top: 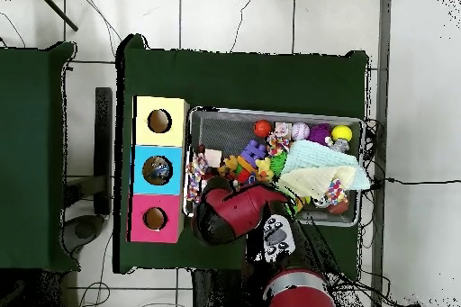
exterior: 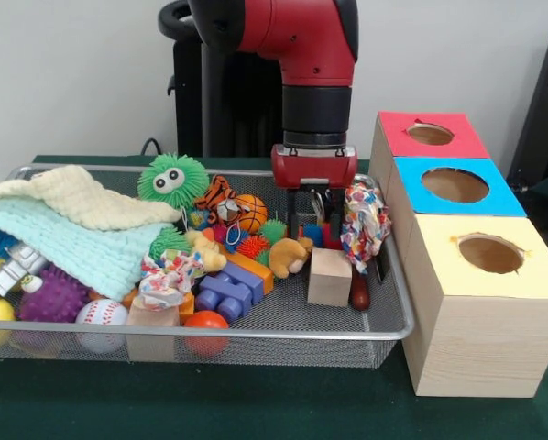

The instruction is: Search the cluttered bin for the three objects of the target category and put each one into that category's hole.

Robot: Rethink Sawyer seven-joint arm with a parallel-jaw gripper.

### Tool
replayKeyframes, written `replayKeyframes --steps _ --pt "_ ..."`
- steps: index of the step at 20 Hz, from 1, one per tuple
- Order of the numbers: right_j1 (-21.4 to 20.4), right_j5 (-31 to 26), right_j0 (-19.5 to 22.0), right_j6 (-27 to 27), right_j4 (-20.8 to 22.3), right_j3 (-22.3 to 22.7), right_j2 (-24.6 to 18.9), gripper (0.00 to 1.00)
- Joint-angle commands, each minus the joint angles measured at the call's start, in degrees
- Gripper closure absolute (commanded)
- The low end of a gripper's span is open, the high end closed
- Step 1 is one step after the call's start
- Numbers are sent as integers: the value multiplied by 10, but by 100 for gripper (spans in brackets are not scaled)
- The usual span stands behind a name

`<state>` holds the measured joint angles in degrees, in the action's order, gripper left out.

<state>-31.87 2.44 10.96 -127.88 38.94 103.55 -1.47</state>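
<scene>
Down in the wire-mesh cluttered bin (exterior: 283, 316), the gripper (exterior: 312, 223) hangs open behind a square wooden block (exterior: 330, 276).

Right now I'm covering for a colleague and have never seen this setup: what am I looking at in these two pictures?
The red and black machine is a robot arm on a pedestal. One picture faces it across the table; the other looks straight down, with the robot's base at the bottom. The gripper hangs low inside the cluttered bin, a wire mesh basket, among the toys. It is open; whether it is holding anything, I cannot tell. The basket holds blankets, a green fuzzy toy, a baseball, a wooden block, a knotted rope toy and more. Beside it stand three boxes with round holes: red, blue, yellow.
</scene>
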Motion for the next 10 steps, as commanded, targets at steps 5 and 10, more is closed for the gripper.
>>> replayKeyframes --steps 5,10 --pt "75 57 -62 -90 -101 -105 122 0" --pt "66 90 -51 -98 -143 -85 117 0"
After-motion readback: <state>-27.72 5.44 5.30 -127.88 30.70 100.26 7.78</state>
